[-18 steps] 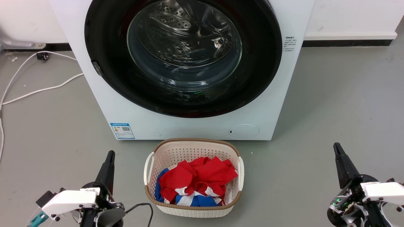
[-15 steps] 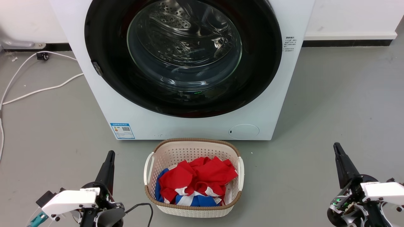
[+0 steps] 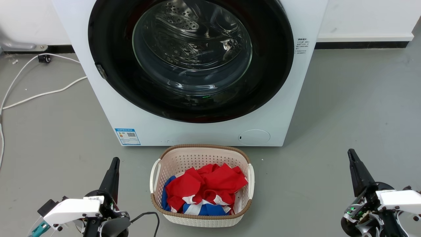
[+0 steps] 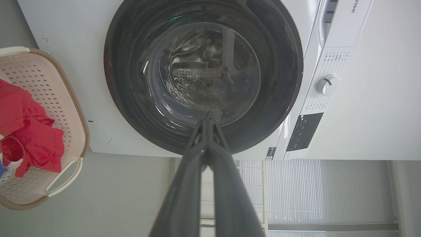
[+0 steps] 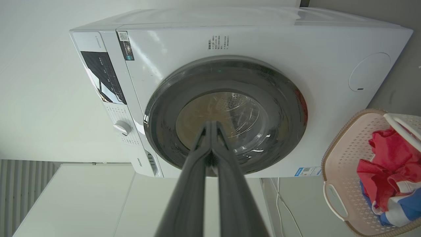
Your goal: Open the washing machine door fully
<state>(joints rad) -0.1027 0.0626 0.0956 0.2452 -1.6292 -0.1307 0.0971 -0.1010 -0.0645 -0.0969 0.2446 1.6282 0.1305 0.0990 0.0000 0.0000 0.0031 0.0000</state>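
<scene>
The washing machine door [image 3: 190,56] sat closed against the white machine [image 3: 184,133] at the far centre, exactly as half a second earlier. Nothing moved: left gripper [image 3: 115,161] near left, right gripper [image 3: 351,153] near right, both with fingers pressed together, well apart from the door. The basket [image 3: 197,158] stood between them.

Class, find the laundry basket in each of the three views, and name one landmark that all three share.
Head view: basket bottom centre, in front of the machine.
Left wrist view: basket at the left edge, cut off.
Right wrist view: basket at the lower right edge.
Shared landmark: the round black door.
</scene>
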